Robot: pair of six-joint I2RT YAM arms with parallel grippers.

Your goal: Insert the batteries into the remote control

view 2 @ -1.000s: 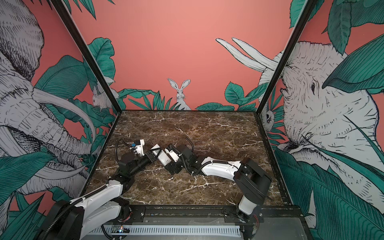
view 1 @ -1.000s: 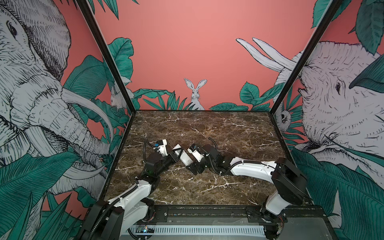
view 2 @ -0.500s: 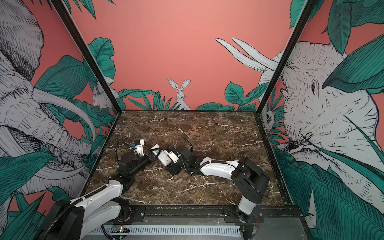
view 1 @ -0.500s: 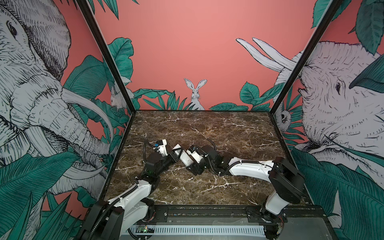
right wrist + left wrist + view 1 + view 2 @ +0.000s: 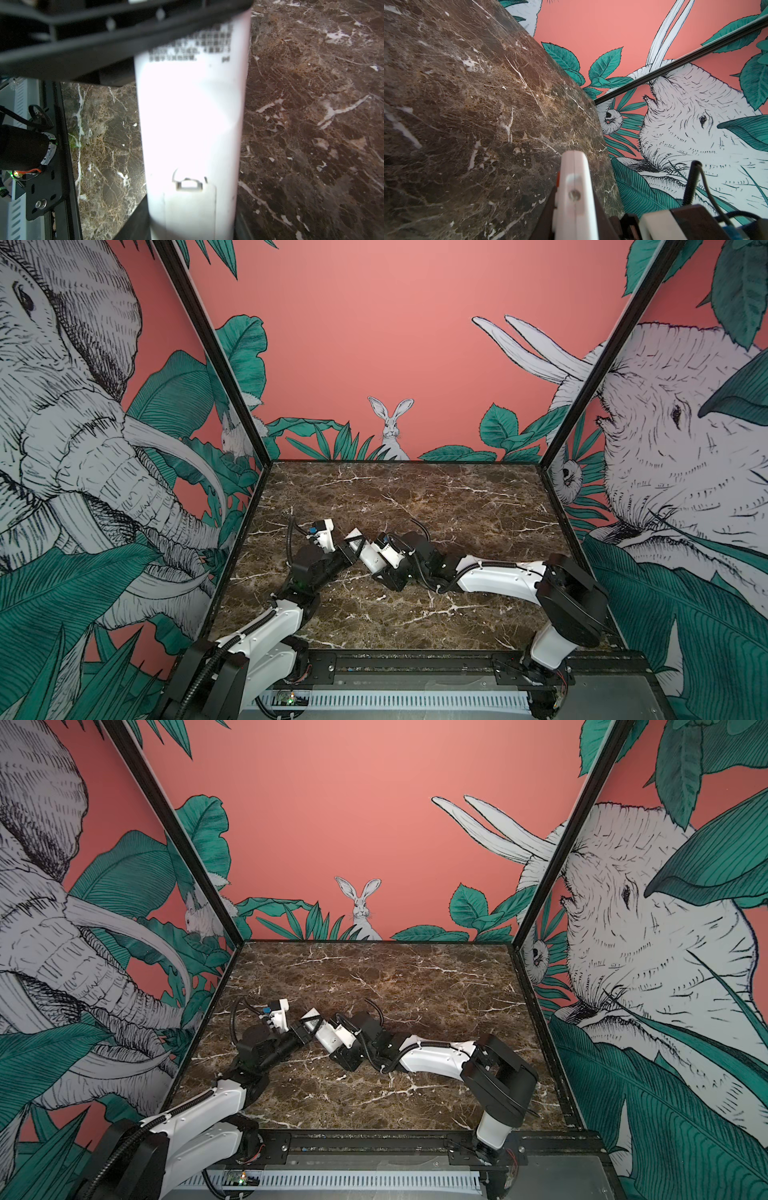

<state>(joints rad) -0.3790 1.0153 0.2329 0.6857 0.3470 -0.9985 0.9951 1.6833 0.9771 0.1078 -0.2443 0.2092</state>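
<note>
Well, from my console the remote control [image 5: 368, 559] sits just toward 9 o'clock from the middle of the marble table [image 5: 415, 497] in both top views, caught between the two arms; it lies slantwise, one end toward 11 o'clock, the other toward 5 o'clock. The left gripper [image 5: 353, 545] reaches in from 7 o'clock and is clenched on the 11 o'clock end; its wrist view shows the remote edge-on with a dark finger [image 5: 548, 212] tight against each flat face. The right gripper [image 5: 376, 570] comes in from 3 o'clock onto the other end; its wrist view shows the plain white back, blurred print [image 5: 191, 41] near the left arm's black finger, and the battery cover [image 5: 190, 207] with its latch seated nearest the camera; the right fingers [image 5: 135, 226] flank the remote's long edges, yet I cannot tell whether they press or stand off.
</note>
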